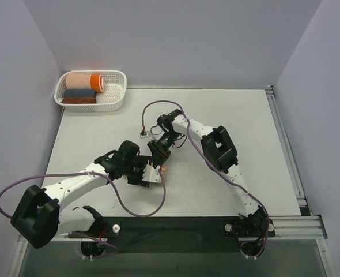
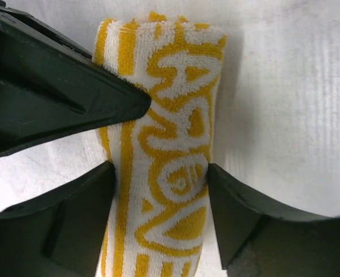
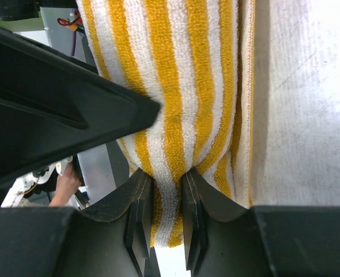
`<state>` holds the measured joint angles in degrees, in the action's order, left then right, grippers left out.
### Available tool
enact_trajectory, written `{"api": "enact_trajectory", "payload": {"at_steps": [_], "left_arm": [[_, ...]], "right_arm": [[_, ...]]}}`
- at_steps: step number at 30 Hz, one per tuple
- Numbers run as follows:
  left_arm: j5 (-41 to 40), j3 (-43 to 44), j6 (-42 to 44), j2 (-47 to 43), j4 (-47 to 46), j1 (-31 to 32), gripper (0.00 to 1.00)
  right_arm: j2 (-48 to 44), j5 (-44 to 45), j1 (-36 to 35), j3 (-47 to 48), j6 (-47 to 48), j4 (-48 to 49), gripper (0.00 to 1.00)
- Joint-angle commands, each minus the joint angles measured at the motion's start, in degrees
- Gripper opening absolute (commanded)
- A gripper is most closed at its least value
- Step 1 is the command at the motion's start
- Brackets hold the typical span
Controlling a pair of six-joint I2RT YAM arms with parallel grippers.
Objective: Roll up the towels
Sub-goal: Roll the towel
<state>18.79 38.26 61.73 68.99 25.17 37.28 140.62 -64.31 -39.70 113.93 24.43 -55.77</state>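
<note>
The towel [image 2: 170, 115] is a loosely folded bundle with a yellow-and-white pattern, lying on the white table. My left gripper [image 2: 161, 184] straddles it, one finger on each side, and is still closing on it. In the right wrist view the towel [image 3: 176, 86] shows yellow and white stripes. My right gripper [image 3: 167, 184] is shut on a bunched fold at its end. From above, the left gripper [image 1: 153, 173] and right gripper [image 1: 159, 154] meet at the table's middle and hide nearly all of the towel [image 1: 161, 169].
A white basket [image 1: 118, 92] stands at the far left corner. It holds a peach-and-orange roll [image 1: 85, 81], a grey-blue roll [image 1: 79, 92] and a reddish-brown roll [image 1: 79, 100]. A purple cable [image 1: 158, 107] loops over the table behind the grippers.
</note>
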Motion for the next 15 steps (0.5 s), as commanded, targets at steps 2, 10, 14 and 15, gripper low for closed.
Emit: {"api": "enact_trajectory", "payload": {"at_steps": [2, 10, 14, 15], "left_arm": [[-4.01, -0.38, -1.60, 4.48, -5.74, 0.87, 0.63], [-3.94, 0.49, -10.66, 8.87, 0.48, 0.34, 0.43], [-1.65, 2.52, -15.93, 11.51, 2.60, -2.11, 0.35], [-0.86, 3.39, -16.64, 11.95, 2.87, -2.73, 0.35]], "right_arm": [[3.79, 10.52, 0.15, 0.94, 0.72, 1.10, 0.05], [-0.51, 9.82, 3.84, 2.79, -5.08, 1.28, 0.51], [-5.16, 8.16, 6.83, 2.70, -8.42, 1.98, 0.64], [-6.22, 7.72, 7.44, 1.48, -9.04, 2.33, 0.64]]}}
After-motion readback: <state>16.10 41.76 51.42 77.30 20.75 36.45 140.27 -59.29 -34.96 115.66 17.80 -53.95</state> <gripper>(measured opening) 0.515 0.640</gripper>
